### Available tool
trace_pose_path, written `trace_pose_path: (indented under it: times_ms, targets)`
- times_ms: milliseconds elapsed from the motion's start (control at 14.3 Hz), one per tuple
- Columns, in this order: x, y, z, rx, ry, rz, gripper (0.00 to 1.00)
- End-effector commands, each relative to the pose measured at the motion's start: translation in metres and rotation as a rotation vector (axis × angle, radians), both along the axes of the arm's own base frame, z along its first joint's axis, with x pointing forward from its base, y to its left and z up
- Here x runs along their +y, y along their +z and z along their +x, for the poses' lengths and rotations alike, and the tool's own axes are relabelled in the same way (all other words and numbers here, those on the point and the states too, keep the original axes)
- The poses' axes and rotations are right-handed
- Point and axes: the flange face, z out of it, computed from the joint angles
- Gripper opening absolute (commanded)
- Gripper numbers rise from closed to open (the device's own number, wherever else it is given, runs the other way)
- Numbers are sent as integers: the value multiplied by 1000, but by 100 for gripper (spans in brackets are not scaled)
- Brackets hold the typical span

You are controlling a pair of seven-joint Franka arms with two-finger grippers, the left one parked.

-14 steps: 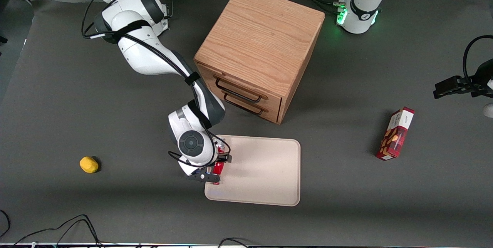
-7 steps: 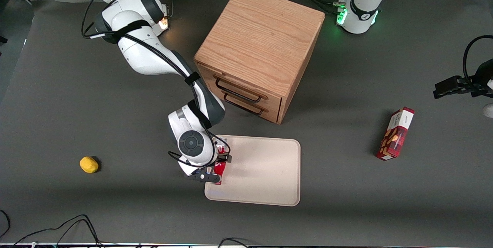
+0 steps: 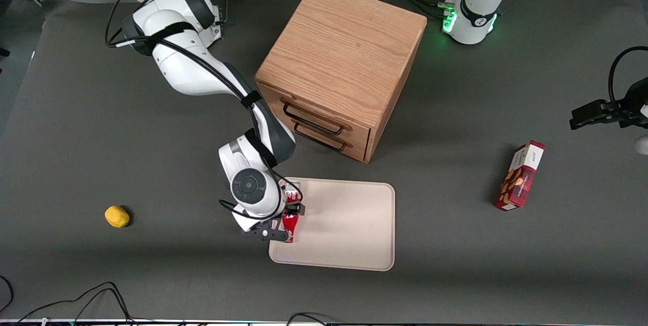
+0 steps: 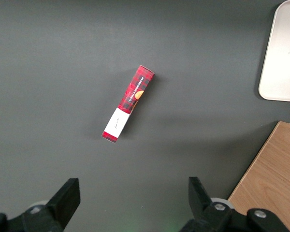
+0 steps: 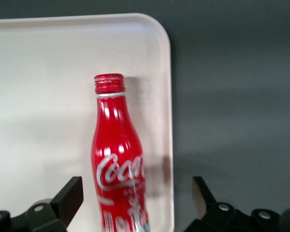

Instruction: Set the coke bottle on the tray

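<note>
You see the coke bottle lying flat on the tray: glossy red body, ribbed red cap, white script logo, slim waist swelling toward the base. It sits just inside the tray's rounded low rim, lengthwise along that edge. The tray is matte cream with soft corners; the table under it is a dull dark grey mat.

The gripper hangs above the bottle's base end, its black fingers spread wide on either side and apart from the bottle.

In the front view the bottle shows at lower centre, at the tray's edge toward the working arm, half hidden by the gripper. Compared with a second ago, the wrist has shifted slightly up and away, and more of the red body shows; the bottle itself seems to have stayed put, though the arm hides too much to be sure.

A grained wooden drawer cabinet stands farther from the camera than the tray. A red snack box lies toward the parked arm's end, a small yellow lump toward the working arm's.
</note>
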Motion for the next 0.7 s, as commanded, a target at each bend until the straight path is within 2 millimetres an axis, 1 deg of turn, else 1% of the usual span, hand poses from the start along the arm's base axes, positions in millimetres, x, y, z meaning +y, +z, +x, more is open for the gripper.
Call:
trace_pose_path:
  times_ms: [0,70,140,210,280,420,490,629]
  targets:
    - [-6,62,-10,34,3,-26,100]
    - [-11,78,-15,56,-5,-40,100]
    - [-16,98,-19,65,-9,-44,100]
    - [-32,118,-20,76,-22,-48,100]
    - [-44,143,-25,96,-26,-32,100]
    - [-82,187,-35,131,-35,-1,100]
    - [-101,211,-46,137,-13,6,100]
    - [-145,249,-69,132,-7,13,100]
